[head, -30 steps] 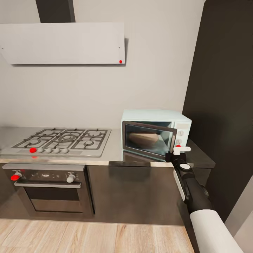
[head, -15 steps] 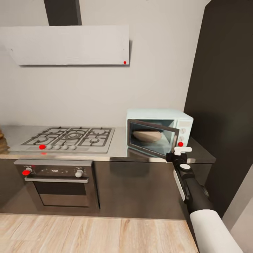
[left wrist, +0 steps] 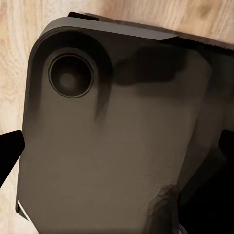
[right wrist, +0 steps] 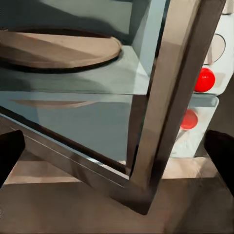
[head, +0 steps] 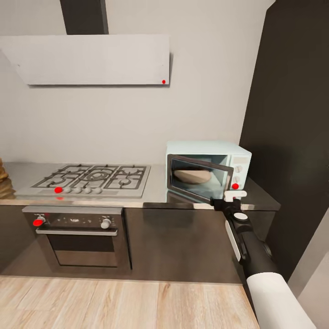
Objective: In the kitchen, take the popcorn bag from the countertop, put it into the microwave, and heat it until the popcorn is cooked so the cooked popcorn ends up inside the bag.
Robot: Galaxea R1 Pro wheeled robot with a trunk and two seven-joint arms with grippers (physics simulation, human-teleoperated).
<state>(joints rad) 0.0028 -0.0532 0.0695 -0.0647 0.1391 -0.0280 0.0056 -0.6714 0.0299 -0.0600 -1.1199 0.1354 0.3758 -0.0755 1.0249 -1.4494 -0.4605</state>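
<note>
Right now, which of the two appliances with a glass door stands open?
The mint-blue microwave on the countertop has its door swung partly open, next to the right pincer. The built-in black oven under the gas hob is closed.

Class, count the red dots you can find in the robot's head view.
4: one on the hood, one at the hob's front edge, one on the oven's left knob, one on the microwave's panel. Others may be hidden.
</note>
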